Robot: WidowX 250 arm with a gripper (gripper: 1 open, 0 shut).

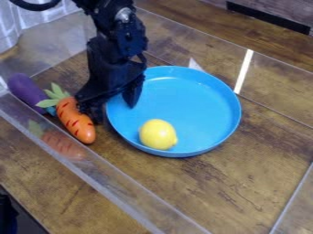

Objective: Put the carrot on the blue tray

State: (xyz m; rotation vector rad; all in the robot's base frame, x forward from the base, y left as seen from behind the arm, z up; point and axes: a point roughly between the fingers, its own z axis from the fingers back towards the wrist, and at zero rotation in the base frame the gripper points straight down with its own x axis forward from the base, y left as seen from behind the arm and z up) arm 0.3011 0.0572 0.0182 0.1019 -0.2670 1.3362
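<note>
The orange carrot (pixel 76 121) with a green-yellow top lies on the wooden table, just left of the blue tray (pixel 208 101). My black gripper (pixel 108 94) hangs open, pointing steeply down, over the tray's left rim. One finger is on the carrot's side, the other over the tray's inside. It stands just right of and behind the carrot and holds nothing.
A yellow lemon (pixel 158 134) lies in the tray's front part. A purple eggplant (pixel 25 88) lies left of the carrot's leafy top. A clear plastic wall (pixel 73 160) runs along the table's front left edge.
</note>
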